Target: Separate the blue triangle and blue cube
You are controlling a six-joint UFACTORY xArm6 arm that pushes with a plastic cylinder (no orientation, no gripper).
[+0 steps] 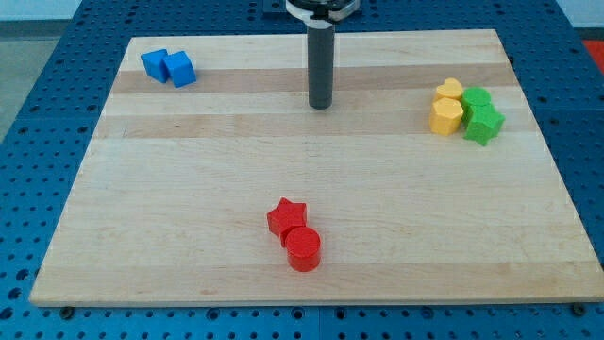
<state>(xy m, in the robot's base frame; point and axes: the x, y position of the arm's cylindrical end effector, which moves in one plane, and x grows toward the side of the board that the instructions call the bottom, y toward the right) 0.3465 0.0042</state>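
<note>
The blue triangle (154,63) and the blue cube (179,69) sit touching each other at the view's top left corner of the wooden board (189,208), the triangle on the left. My tip (321,105) rests on the board near the top centre, well to the right of both blue blocks and apart from them. The dark rod rises straight up from it out of the view's top.
A red star (286,216) and a red cylinder (303,248) touch at the bottom centre. At the right, a yellow heart (449,90), a yellow hexagon (445,116) and two green blocks (477,99) (484,124) are clustered. Blue perforated table surrounds the board.
</note>
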